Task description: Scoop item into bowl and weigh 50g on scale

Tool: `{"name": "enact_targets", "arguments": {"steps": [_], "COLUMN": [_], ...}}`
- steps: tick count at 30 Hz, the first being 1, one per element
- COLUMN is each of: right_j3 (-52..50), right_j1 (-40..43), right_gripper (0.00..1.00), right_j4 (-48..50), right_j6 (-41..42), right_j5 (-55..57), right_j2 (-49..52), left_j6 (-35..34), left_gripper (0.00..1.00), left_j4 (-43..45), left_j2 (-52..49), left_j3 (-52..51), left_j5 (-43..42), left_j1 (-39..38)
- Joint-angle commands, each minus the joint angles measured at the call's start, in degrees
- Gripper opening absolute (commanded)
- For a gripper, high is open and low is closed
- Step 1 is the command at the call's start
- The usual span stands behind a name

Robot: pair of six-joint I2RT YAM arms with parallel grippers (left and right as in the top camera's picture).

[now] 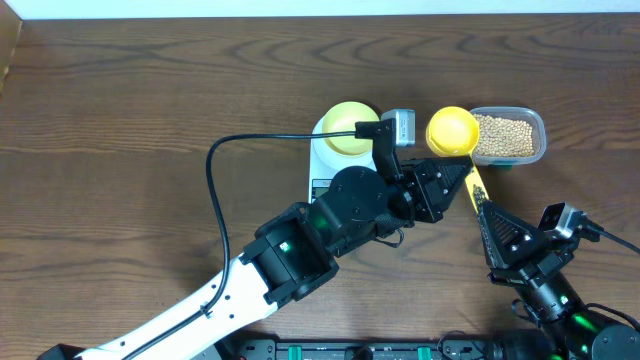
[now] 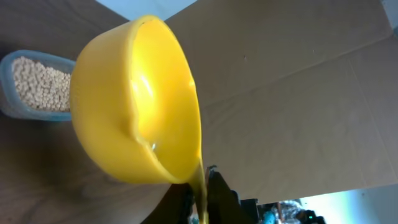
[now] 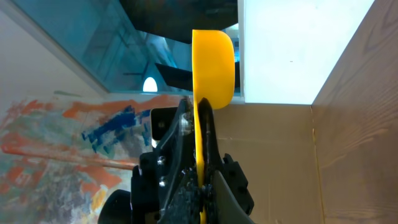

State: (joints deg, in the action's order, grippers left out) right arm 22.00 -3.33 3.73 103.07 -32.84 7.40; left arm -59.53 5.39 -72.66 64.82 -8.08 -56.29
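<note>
Soybeans (image 1: pixel 503 135): light, hard, roll freely; take via yellow scoop (image 1: pixel 452 130) handle only. Right tool (image 3: pixel 198 118) clamped on handle; left tool (image 2: pixel 200 190) straddles it, grip unclear.

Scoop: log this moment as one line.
scoop empty, beside tub | right gripper shut on handle | left gripper flanking handle, grip unclear | bowl on scale

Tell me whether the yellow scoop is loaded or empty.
Empty: the left wrist view looks into the scoop and shows only bare yellow plastic. The beans sit in the clear tub beside it.
</note>
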Motion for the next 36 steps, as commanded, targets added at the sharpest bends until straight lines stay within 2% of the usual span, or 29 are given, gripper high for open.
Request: {"name": "enact_targets", "arguments": {"steps": [1, 3, 5, 9, 18, 24, 25, 27, 36], "right_j3": [0.5, 0.5, 0.5, 0.5, 0.5, 0.5, 0.5, 0.5, 0.5], "right_j1": [0.0, 0.0, 0.0, 0.0, 0.0, 0.0, 0.0, 0.0, 0.0], "right_gripper": [0.02, 0.01, 0.02, 0.01, 0.02, 0.02, 0.02, 0.01, 0.03], "right_j4": [0.2, 0.3, 0.4, 0.9, 1.0, 1.0, 1.0, 1.0, 1.0], "right_j6": [0.6, 0.6, 0.7, 0.7, 0.7, 0.7, 0.7, 0.9, 0.8], "right_j5": [-1.4, -1.5, -1.5, -1.7, -2.3, -2.9, -3.2, -3.3, -3.3], "right_j2": [-0.3, -0.3, -0.3, -0.3, -0.3, -0.3, -0.3, -0.3, -0.3], "left_j6": [0.3, 0.3, 0.3, 0.3, -2.1, -2.1, -2.1, -2.1, -2.1], "left_gripper": [0.35, 0.45, 0.52, 0.53, 0.25, 0.19, 0.13, 0.08, 0.08], "left_j4": [0.5, 0.5, 0.5, 0.5, 0.5, 0.6, 0.5, 0.6, 1.2], "left_j2": [-0.3, -0.3, -0.3, -0.3, -0.3, -0.3, -0.3, -0.3, -0.3], "left_j3": [-0.1, -0.1, -0.1, -0.1, -0.1, -0.1, -0.1, -0.1, -0.1], "left_j5": [-0.3, -0.5, -0.5, -0.5, -0.5, -0.5, -0.5, -0.5, -0.5], "left_j1": [0.4, 0.3, 0.3, 0.3, 0.3, 0.3, 0.3, 0.3, 0.3]}}
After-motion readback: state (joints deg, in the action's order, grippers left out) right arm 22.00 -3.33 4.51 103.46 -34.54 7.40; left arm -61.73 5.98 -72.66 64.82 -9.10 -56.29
